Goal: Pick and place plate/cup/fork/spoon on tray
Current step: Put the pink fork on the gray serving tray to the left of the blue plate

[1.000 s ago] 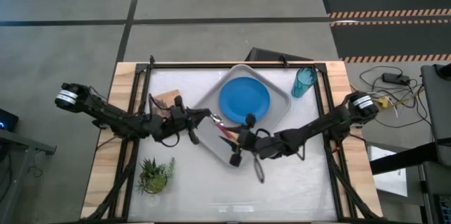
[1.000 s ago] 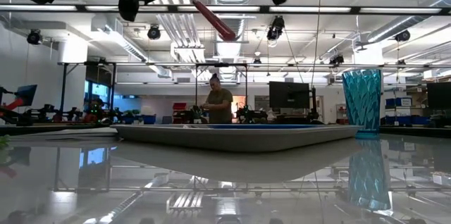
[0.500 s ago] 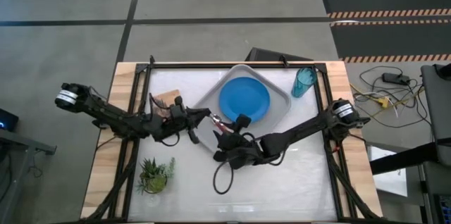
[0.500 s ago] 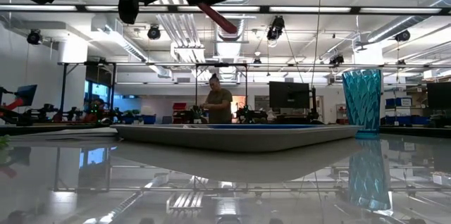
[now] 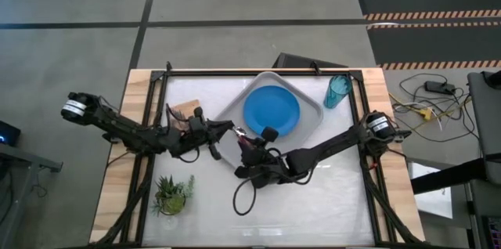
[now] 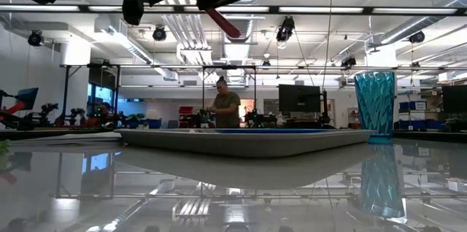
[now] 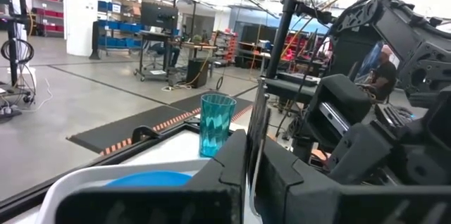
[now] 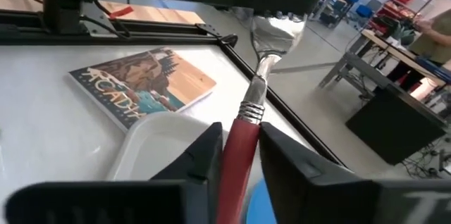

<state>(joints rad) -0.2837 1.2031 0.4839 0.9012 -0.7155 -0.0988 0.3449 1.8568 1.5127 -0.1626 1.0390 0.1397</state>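
The fork point(image 5: 239, 138), with a silver head and a pink-red handle, hangs in the air over the grey tray's point(image 5: 316, 120) near left corner. My left gripper point(image 5: 226, 131) is shut on its head end. My right gripper point(image 5: 247, 153) is shut on its handle. The blue plate point(image 5: 272, 112) lies flat in the tray. The teal cup point(image 5: 338, 91) stands upright on the table beside the tray's far right corner. The spoon does not show. My left gripper holds the fork by its silver head point(image 8: 276, 32), pinched between its two fingers point(image 7: 232, 160), which come level from the table's left. The fork is clear of the tray. My right gripper pinches the red handle point(image 8: 237, 148) between its two fingers point(image 8: 201, 155), which lie along the handle and come from the table's right and near side. The handle slants down from the head point(image 6: 219, 20), well above the tray.
A book point(image 5: 184, 110) lies on the table left of the tray. A small potted plant point(image 5: 172, 193) stands near the table's near left corner. A person stands in the room beyond the table point(image 6: 226, 108).
My right gripper has gone toward the table's left, toward my left gripper, and has closed in along the fork's red handle, covering more of it. The fork and my left gripper have stayed where they were.
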